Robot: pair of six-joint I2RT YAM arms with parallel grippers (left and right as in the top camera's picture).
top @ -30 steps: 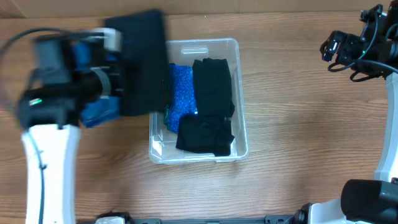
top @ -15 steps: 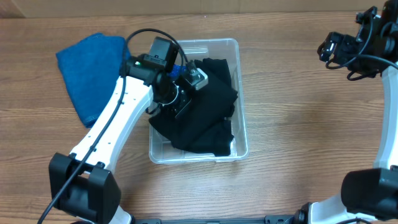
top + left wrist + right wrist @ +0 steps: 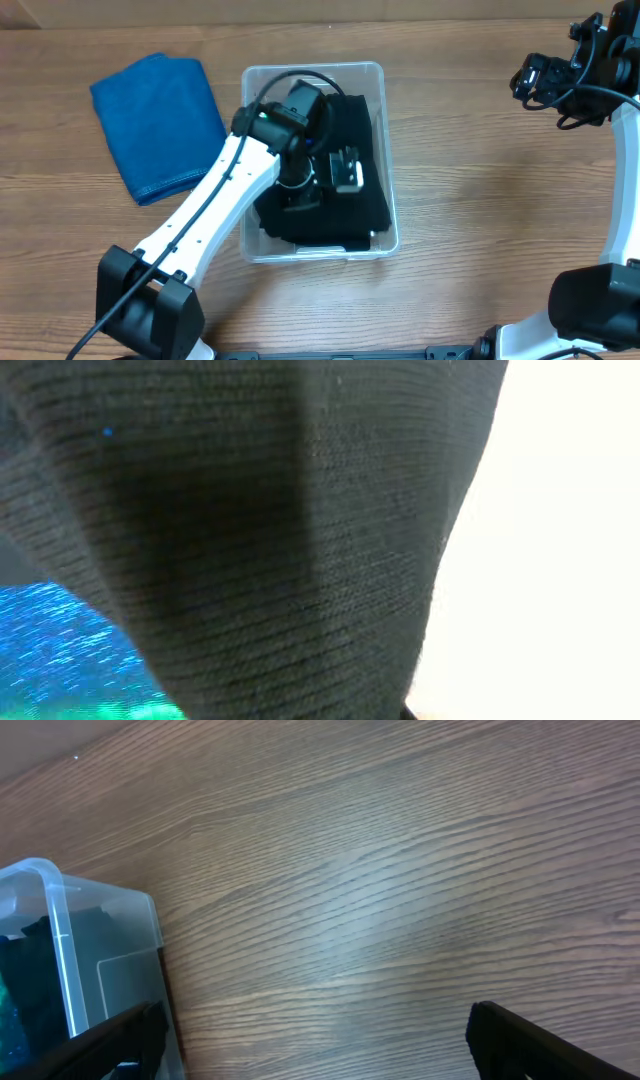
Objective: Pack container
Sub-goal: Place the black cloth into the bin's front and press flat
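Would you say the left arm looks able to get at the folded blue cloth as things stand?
Probably yes: the folded blue cloth lies uncovered left of the clear plastic container, where the left end effector sits among black fabric.

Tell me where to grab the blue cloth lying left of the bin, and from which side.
Pinch the blue cloth at its edge facing the bin, coming straight down from above. It lies folded flat on the table, so there is no side to get around; the layered edge probably gives the gripper most to close on, and it is nearest the bin.
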